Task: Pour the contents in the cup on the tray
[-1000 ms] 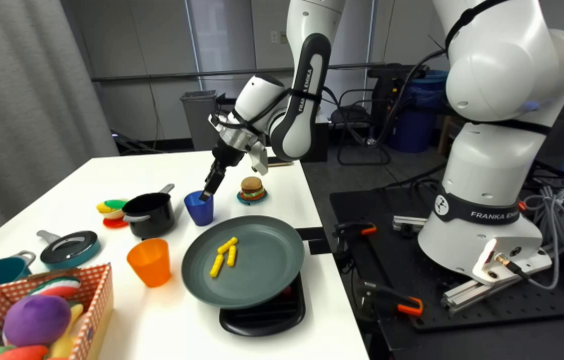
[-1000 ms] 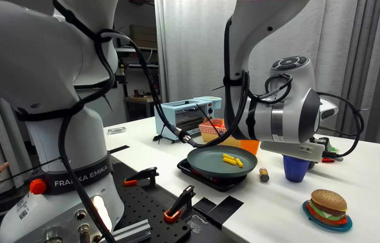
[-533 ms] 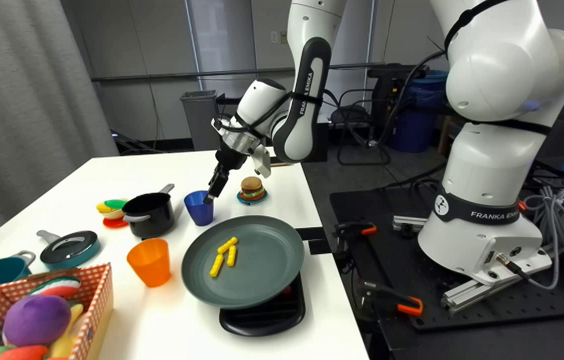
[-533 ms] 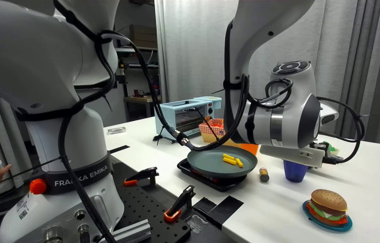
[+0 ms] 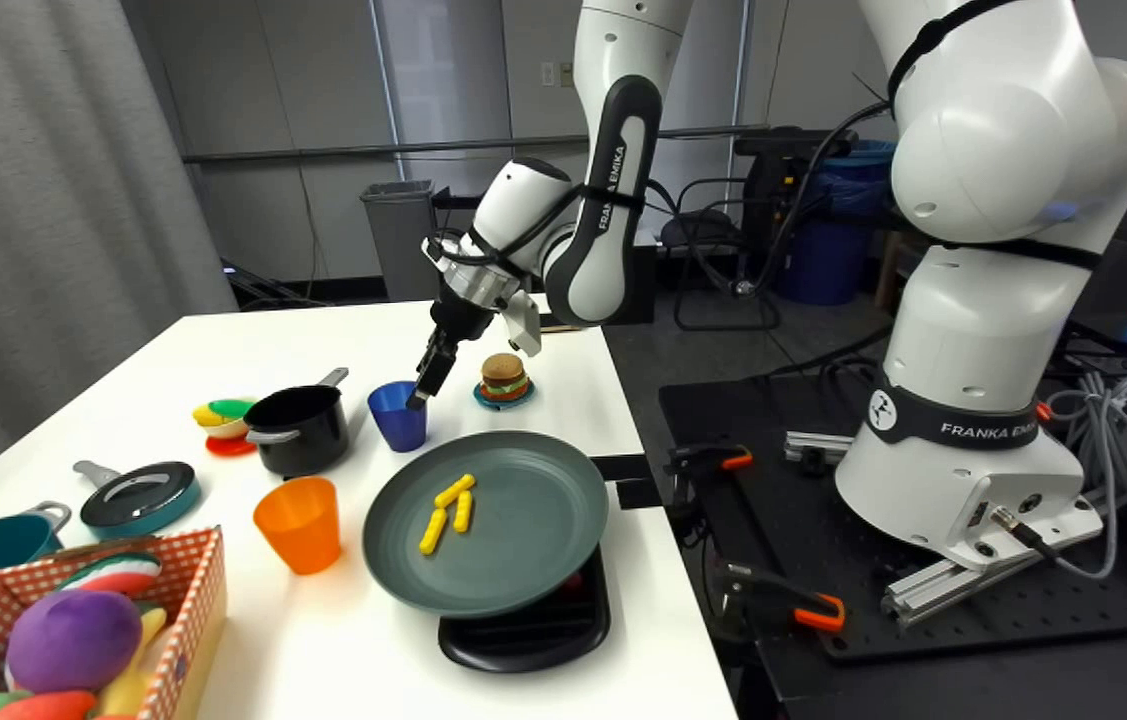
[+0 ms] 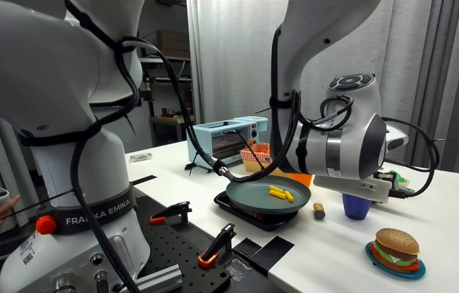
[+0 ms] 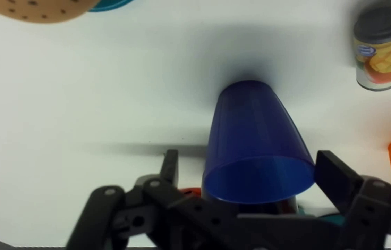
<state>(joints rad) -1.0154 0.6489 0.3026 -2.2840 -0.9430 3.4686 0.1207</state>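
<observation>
Near in an exterior view, stubby yellow sticks (image 5: 463,511) lie left on a shallow, matte round dish (image 5: 543,520); farther, a smooth, tapered blue cup (image 5: 394,424) stands upright on the bench (image 5: 323,640) — black fingers (image 7: 337,177) spread either side.

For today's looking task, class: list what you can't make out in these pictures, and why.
Floor of the blue cup: wrist view, hidden by its own near wall.
Its rim: an exterior view, behind a white part of the robot.
Can: wrist view, label wording too blurred to read.
Burger: wrist view, cut off by the top edge.
Basket: an exterior view, cut off by the left and bottom edges.
</observation>
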